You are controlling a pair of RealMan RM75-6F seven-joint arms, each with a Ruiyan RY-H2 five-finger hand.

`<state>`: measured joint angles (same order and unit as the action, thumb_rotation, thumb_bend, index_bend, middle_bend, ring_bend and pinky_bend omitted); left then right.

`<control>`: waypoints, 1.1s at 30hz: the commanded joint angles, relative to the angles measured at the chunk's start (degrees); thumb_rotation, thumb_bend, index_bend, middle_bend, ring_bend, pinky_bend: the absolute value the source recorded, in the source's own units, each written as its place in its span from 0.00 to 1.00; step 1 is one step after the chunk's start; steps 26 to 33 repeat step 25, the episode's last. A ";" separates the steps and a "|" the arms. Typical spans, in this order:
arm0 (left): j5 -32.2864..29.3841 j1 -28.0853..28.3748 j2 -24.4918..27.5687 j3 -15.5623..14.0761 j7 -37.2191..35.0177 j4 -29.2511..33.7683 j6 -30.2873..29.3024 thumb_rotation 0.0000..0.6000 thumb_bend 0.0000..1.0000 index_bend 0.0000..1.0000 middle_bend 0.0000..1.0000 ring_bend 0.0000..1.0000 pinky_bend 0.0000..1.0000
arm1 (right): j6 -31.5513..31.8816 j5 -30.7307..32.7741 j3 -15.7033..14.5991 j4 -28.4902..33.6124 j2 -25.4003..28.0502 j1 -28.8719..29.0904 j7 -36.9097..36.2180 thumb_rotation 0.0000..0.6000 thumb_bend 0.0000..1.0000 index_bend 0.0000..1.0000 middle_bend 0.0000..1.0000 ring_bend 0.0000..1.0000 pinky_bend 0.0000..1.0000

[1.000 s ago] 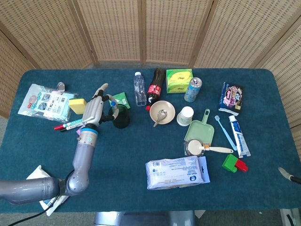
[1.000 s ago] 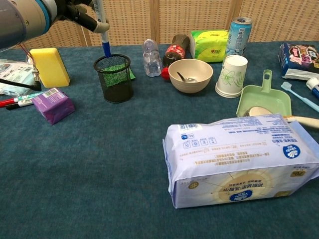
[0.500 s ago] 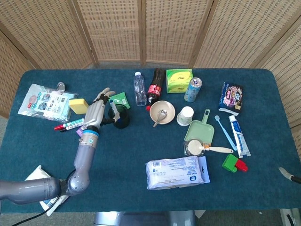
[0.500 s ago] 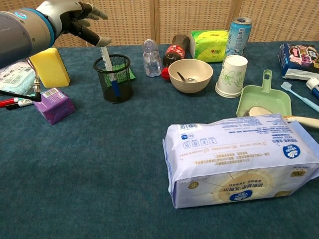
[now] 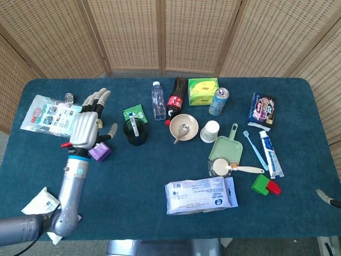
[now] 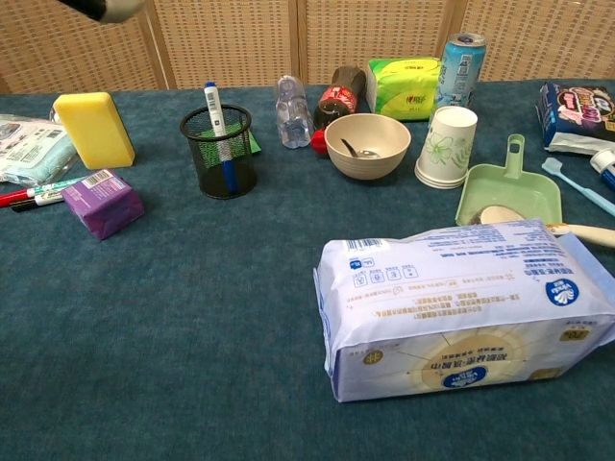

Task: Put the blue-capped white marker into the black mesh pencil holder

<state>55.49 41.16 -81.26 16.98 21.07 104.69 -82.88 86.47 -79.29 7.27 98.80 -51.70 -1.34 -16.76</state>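
A white marker stands blue cap down, leaning slightly, inside the upright black mesh pencil holder on the desk.

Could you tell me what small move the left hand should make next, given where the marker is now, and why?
Probably just draw the left hand back toward the table's near edge. The marker stands tilted inside the black mesh pencil holder, blue cap down, and the hand is open and holds nothing, well left of the holder above the purple box. The placing looks done, so nothing seems left to grasp.
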 commanded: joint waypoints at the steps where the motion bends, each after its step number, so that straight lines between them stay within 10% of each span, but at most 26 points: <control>1: 6.72 -5.31 5.22 -5.28 1.56 -0.18 -4.40 1.00 0.43 0.09 0.00 0.00 0.03 | 0.15 -0.24 -0.10 0.19 -0.02 -0.03 0.35 1.00 0.00 0.00 0.00 0.00 0.00; 18: 12.53 -29.27 17.11 -20.41 -20.27 -11.29 -7.83 1.00 0.44 0.14 0.00 0.00 0.03 | 1.43 -0.24 -0.17 0.45 -2.01 0.33 8.87 1.00 0.00 0.00 0.00 0.00 0.00; 33: 17.13 -32.93 17.49 -21.54 -20.42 -10.46 -10.42 1.00 0.44 0.15 0.00 0.00 0.03 | 2.02 -0.23 -0.10 0.71 -2.35 0.16 9.83 1.00 0.00 0.00 0.00 0.00 0.00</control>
